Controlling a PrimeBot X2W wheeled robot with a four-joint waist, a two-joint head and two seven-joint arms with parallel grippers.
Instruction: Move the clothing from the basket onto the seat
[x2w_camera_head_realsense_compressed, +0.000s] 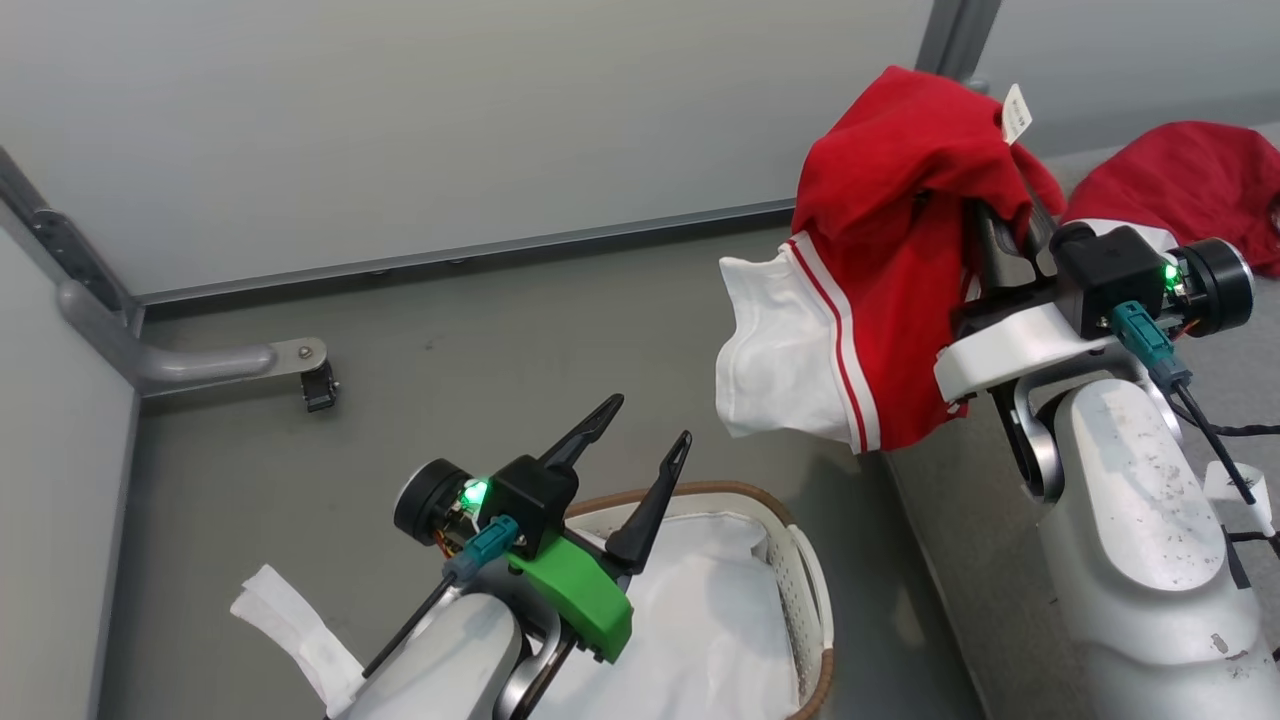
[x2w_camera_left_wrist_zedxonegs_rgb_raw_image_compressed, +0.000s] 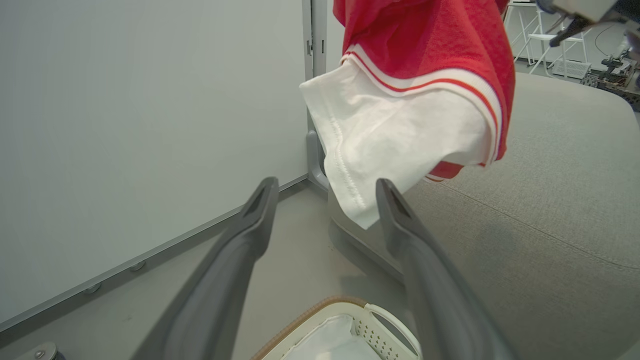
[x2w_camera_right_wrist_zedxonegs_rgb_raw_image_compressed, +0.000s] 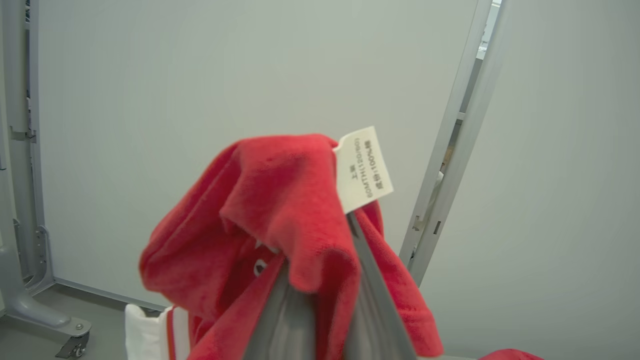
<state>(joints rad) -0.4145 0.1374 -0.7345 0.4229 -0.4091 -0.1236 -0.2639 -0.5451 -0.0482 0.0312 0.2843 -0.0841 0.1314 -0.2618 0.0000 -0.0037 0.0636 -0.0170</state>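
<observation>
1. Head view: the right gripper (x2w_camera_head_realsense_compressed: 1003, 222) has its fingers clamped on a red garment (x2w_camera_head_realsense_compressed: 890, 200), held up above the seat (x2w_camera_left_wrist_zedxonegs_rgb_raw_image_compressed: 550, 215) at the edge of the cushion.
2. The garment's white panel (x2w_camera_head_realsense_compressed: 775, 350), edged with stripe trim, hangs out past that edge of the seat, and a white label (x2w_camera_head_realsense_compressed: 1015, 112) sticks up at the top.
3. A second red garment (x2w_camera_head_realsense_compressed: 1190, 180) lies on the seat, farther in from that edge.
4. The basket (x2w_camera_head_realsense_compressed: 795, 575) stands on the floor just beside the seat, lined with a white sheet (x2w_camera_head_realsense_compressed: 700, 620).
5. The left gripper (x2w_camera_head_realsense_compressed: 650, 418) hovers off the seat, over the basket, with its fingers spread well apart.
</observation>
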